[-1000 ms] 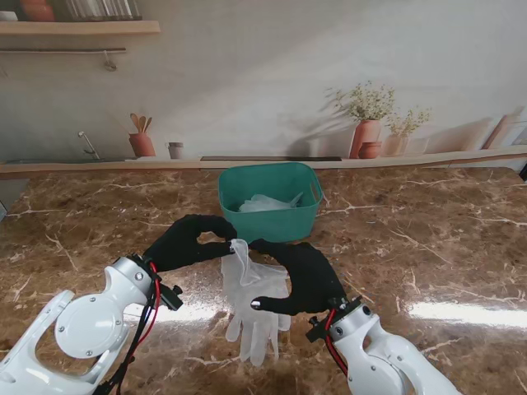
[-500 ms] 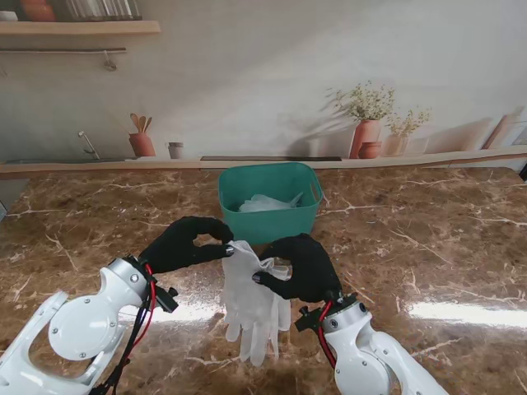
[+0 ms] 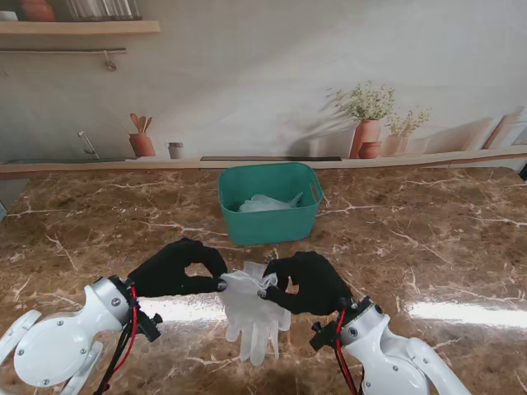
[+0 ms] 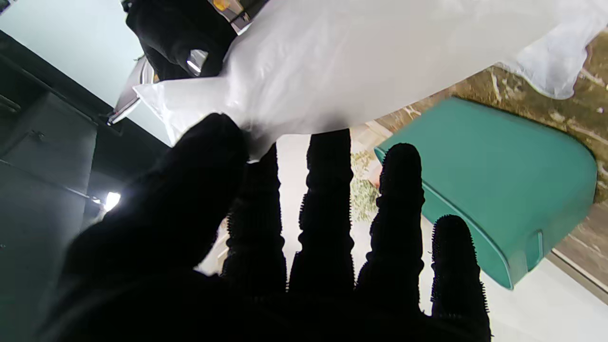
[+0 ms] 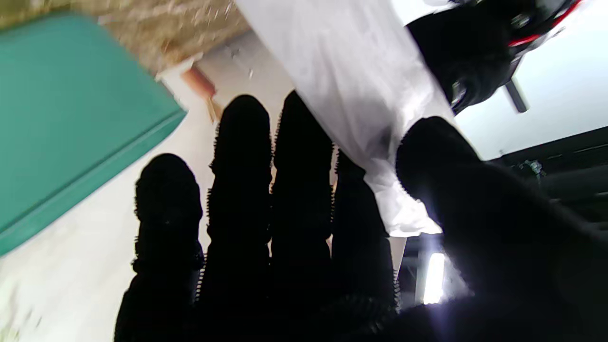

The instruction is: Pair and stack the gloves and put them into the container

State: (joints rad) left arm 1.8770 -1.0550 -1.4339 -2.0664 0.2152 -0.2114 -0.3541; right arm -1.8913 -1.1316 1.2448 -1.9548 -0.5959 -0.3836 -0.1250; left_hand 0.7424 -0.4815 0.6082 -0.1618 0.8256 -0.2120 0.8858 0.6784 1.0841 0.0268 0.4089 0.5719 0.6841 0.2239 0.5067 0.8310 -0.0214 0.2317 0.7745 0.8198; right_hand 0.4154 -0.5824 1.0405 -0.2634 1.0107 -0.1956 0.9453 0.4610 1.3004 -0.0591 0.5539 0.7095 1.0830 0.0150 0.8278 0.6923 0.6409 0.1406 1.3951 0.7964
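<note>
Between the left hand [image 3: 177,269] and the right hand [image 3: 306,282] hangs one pale translucent glove, pinched at the cuff end by both hands, with another glove lying on the bench beneath it. Each hand is closed on a cuff corner: the wrist views show thumb and forefinger of each clamped on the film, with the remaining fingers [image 4: 327,213] of the left extended past it and free of it. The cuff edge runs straight from one hand to the other, and the long axis of the held glove runs from the hands back toward me, glove fingertips trailing nearest to me. Whether those fingertips rest on the bench [image 3: 428,239] or hang just clear of it cannot be determined. The bin [image 3: 270,202], green and open-topped, stands directly beyond both hands, on the side away from the glove fingertips, and already contains pale material [image 3: 268,202], probably other gloves. The two hands are about equally near the bin, the right marginally closer to its centre line. In judgement, the coming move is a joint lowering to the bench in front of me: both hands must hold level spacing and lay the held glove down flat.
</note>
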